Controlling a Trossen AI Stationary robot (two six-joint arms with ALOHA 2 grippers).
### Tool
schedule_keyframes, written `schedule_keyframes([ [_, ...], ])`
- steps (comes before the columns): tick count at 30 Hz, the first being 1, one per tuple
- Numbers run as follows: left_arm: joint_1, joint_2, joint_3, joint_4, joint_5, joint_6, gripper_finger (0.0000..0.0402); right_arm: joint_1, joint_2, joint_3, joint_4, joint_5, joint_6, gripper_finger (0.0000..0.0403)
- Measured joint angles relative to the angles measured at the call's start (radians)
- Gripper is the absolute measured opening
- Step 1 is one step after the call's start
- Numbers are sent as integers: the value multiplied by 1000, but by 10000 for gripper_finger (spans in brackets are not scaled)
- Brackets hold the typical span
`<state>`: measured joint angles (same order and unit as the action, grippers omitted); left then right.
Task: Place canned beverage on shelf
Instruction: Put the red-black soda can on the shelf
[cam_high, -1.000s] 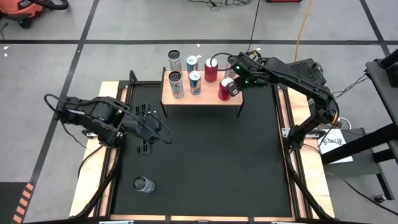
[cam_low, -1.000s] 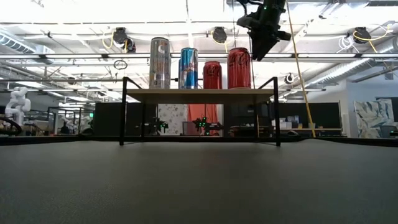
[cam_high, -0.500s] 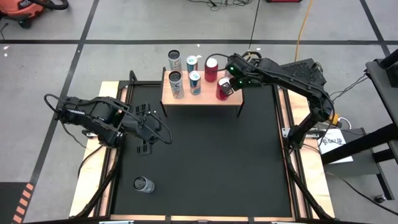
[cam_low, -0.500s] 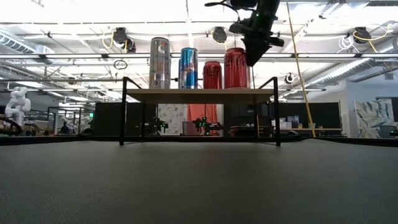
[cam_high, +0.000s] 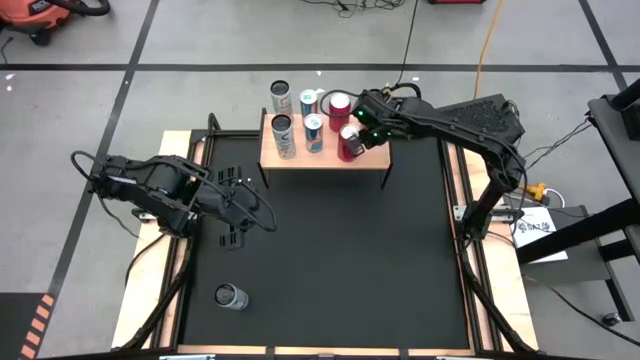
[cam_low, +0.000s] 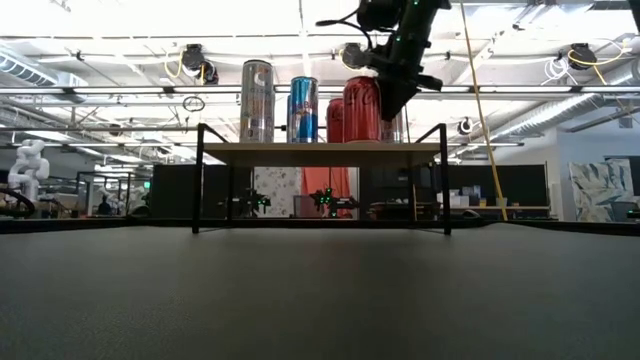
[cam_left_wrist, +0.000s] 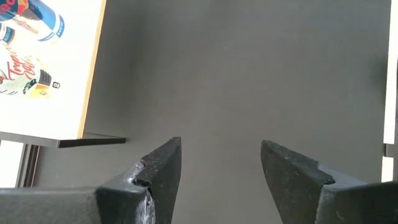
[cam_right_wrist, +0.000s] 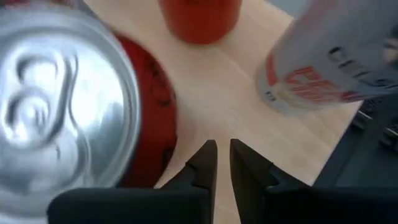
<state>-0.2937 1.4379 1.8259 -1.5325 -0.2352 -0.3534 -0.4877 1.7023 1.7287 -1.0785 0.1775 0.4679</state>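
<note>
I have the right claw (cam_high: 352, 137) over the shelf (cam_high: 322, 158), its fingers (cam_right_wrist: 205, 163) nearly together with nothing between them. Right beside it stands a red can (cam_high: 346, 144), upright on the shelf board, its silver top (cam_right_wrist: 56, 93) filling my right wrist view; the claw sits against its side, so I judge it is nudging the can into line, not lifting it. Just beyond are a second red can (cam_high: 340, 108), a blue can (cam_high: 314, 133) and a tall silver can (cam_high: 284, 136) in the row; more cans stand on the shelf. Well away from this claw, near the bench's front edge, one loose can (cam_high: 231, 296) is not yet shelved. The left claw (cam_high: 240, 208) waits over the mat, half open and empty. My next move, I think: back the right claw off without tipping the red can, then fetch the loose one.
</note>
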Motion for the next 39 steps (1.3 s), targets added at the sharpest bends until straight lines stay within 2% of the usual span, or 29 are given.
schedule_keyframes([
  [28, 0, 0, 0, -4, 0, -4, 216, 12, 8, 0, 103, -26, 10, 17],
  [33, 0, 0, 0, -4, 0, -5, 216, 11, 8, -1, 134, -73, 8, 17],
  [39, 0, 0, 0, -4, 0, -5, 216, 12, 9, -1, 121, -76, 9, 17],
])
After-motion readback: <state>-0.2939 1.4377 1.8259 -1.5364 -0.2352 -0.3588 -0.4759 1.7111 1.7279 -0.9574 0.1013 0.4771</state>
